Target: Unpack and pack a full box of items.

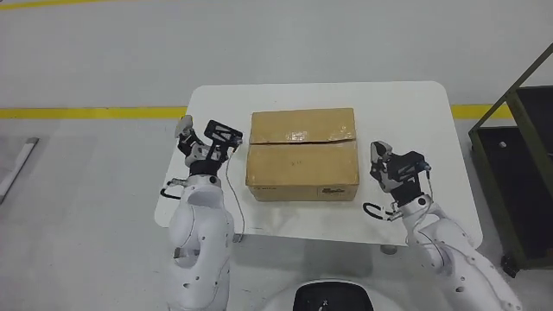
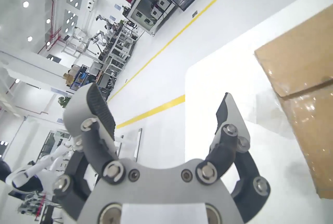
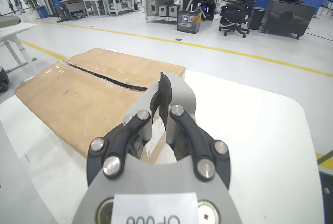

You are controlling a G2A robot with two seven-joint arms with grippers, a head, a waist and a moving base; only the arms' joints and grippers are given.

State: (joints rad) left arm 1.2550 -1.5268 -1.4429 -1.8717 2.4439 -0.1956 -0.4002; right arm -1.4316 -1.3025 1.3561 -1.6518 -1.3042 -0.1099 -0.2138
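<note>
Two flaps shut on the cardboard box (image 1: 302,154), sitting mid table (image 1: 406,104). Left gripper (image 2: 161,102) spread wide off one end, right gripper (image 3: 166,84) pinched together, empty, off the other, so I'd guess they're staged to open it first

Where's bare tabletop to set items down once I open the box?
The widest bare patch of the table is its far right corner, between the box and the right edge, beyond the right hand. A bare strip runs behind the box along the far edge. It is tighter left of the box, where the left hand hovers, and along the narrow near strip.
</note>
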